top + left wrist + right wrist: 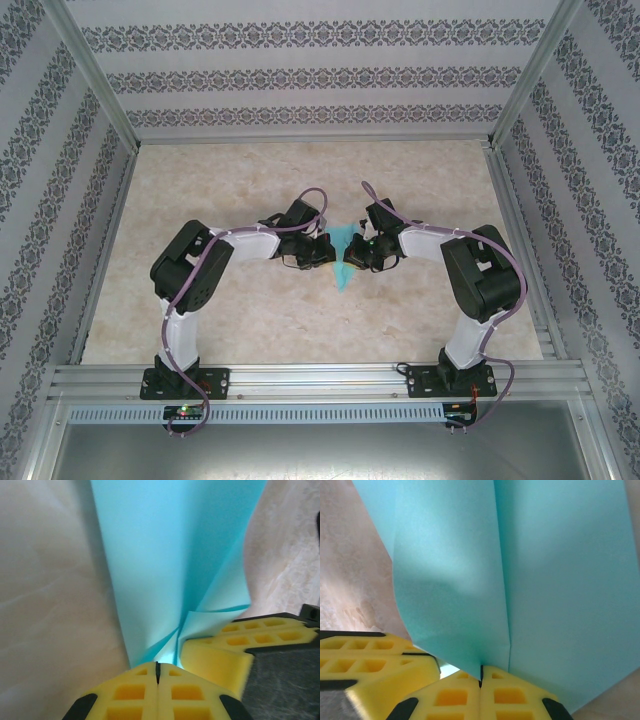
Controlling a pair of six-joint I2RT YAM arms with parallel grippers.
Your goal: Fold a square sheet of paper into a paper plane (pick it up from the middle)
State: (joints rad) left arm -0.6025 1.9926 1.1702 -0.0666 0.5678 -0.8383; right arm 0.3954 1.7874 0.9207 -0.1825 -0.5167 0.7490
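The turquoise-blue paper plane (pixel 345 258) is a narrow creased dart in the middle of the table, its point toward the near edge. My left gripper (pixel 326 251) comes at it from the left and my right gripper (pixel 362 250) from the right, tips nearly meeting. In the left wrist view, my left gripper (pixel 157 666) is shut on the bottom edge of the folded paper (pixel 170 555), with the right gripper's yellow fingers (pixel 240 647) beside it. Seen from the right wrist, my right gripper (pixel 481 670) is shut on a crease of the paper (pixel 535 570), the left gripper's fingers (pixel 365 657) alongside.
The marbled beige table (pixel 250 320) is framed by aluminium rails (pixel 320 378) and patterned walls. Both arms bend inward from their bases at the near edge, with open tabletop all around them.
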